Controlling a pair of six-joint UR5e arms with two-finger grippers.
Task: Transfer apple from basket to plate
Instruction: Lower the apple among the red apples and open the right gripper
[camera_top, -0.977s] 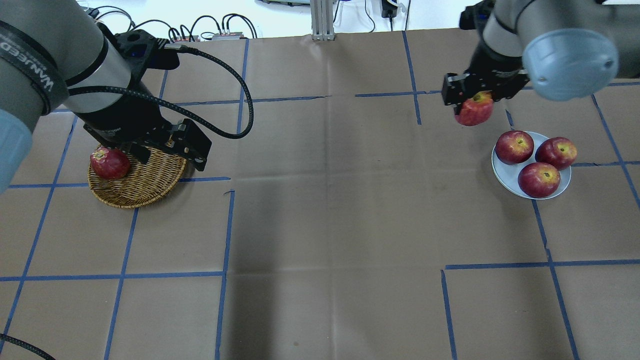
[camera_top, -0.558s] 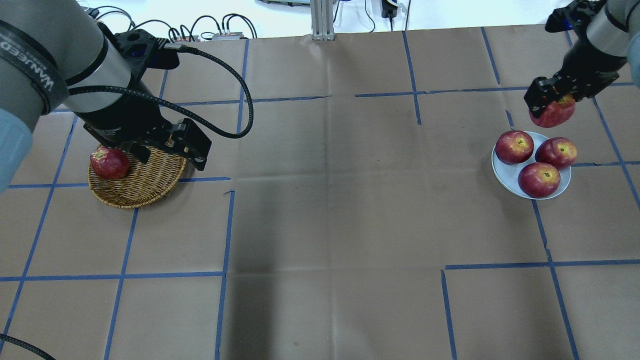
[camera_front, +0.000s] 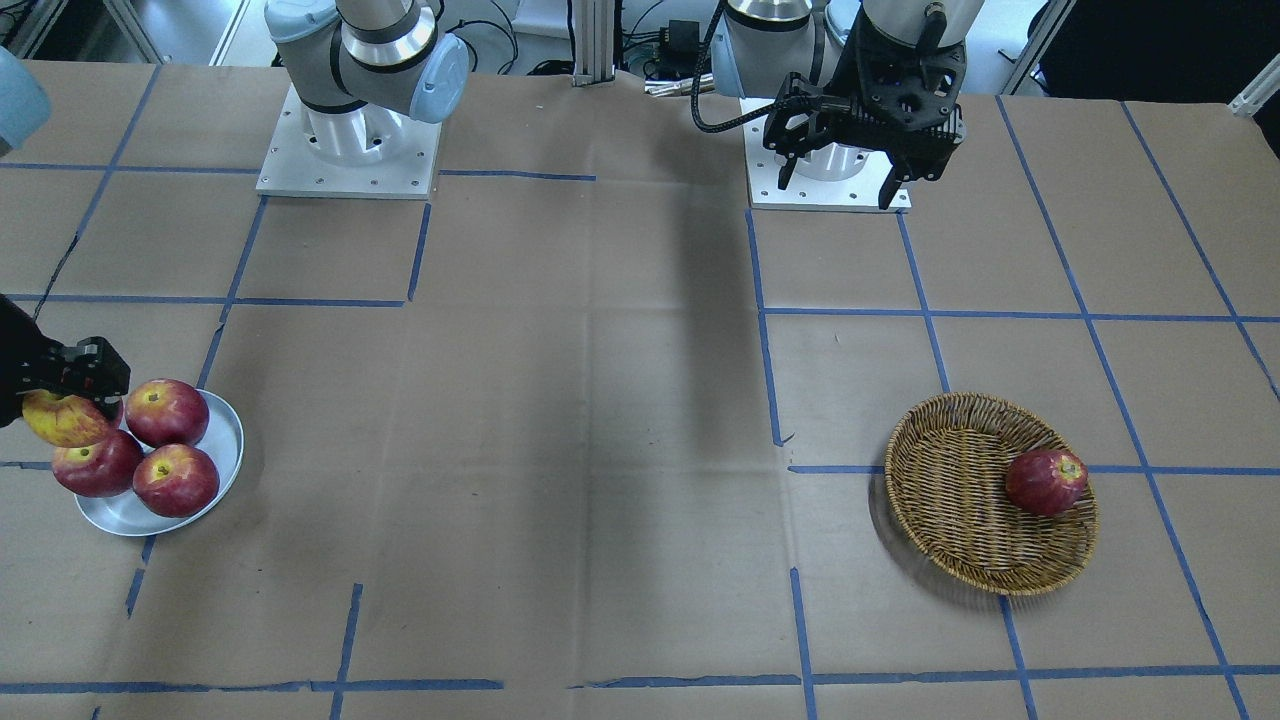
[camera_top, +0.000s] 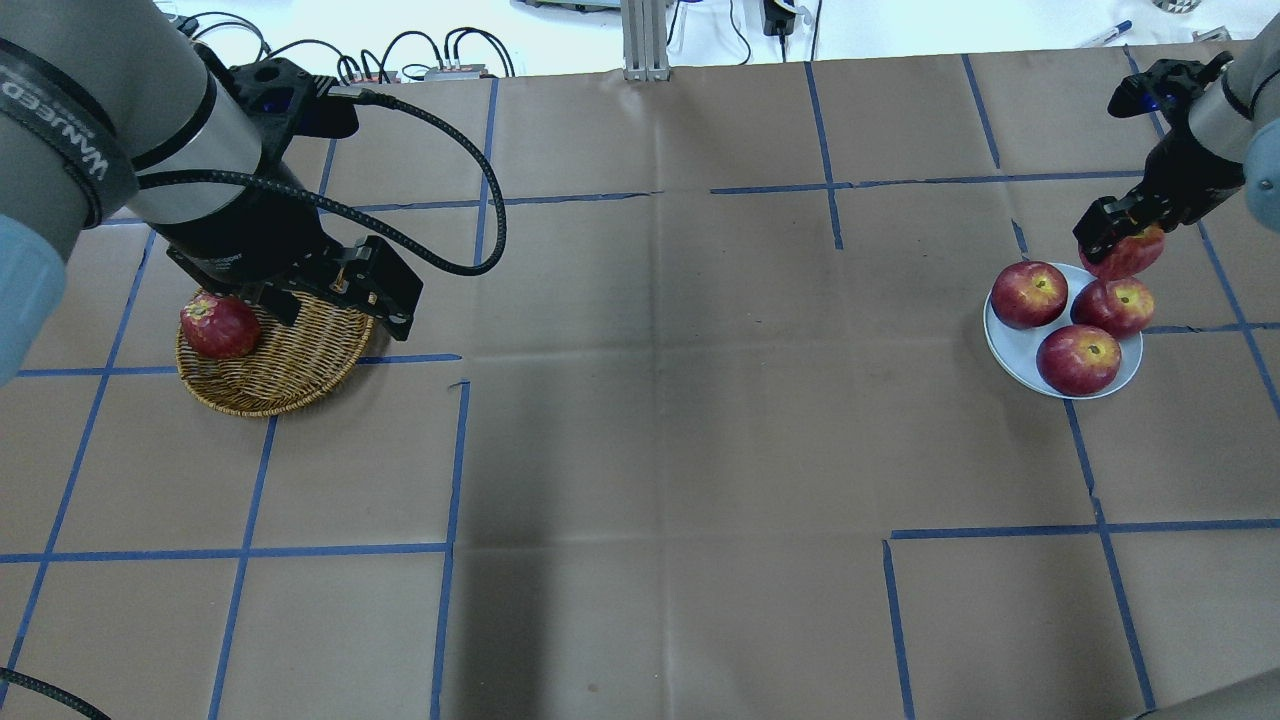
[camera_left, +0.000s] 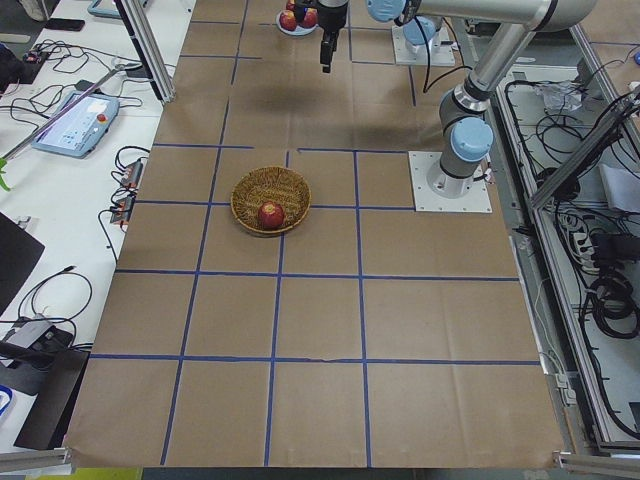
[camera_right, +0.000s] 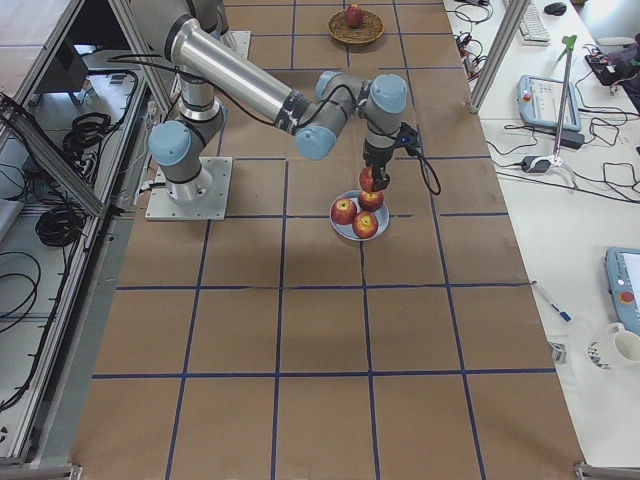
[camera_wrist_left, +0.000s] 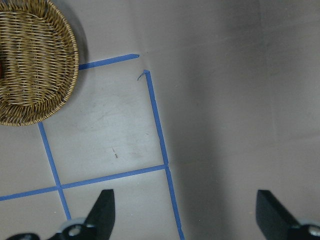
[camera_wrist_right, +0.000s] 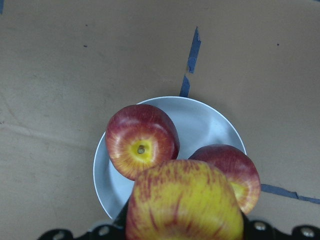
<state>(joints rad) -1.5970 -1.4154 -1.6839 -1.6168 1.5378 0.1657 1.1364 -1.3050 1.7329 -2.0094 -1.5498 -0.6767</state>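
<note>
My right jaws pinch the pale yellowish, red-streaked apple (camera_wrist_right: 185, 205) just above the small round grey-white plate (camera_wrist_right: 205, 120). Three dark red apples (camera_top: 1030, 293) crowd it, and I'm holding low; whether it touches one, I can't tell. My left jaws hang spread, idle, near the brown woven wicker basket (camera_wrist_left: 70, 55).

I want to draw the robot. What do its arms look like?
The left arm and right arm are silver-grey tubes with pale blue caps at the joints. The left arm wears a black band with white letters and a looping black cable. The left end effector and right end effector are black, two-fingered.
</note>
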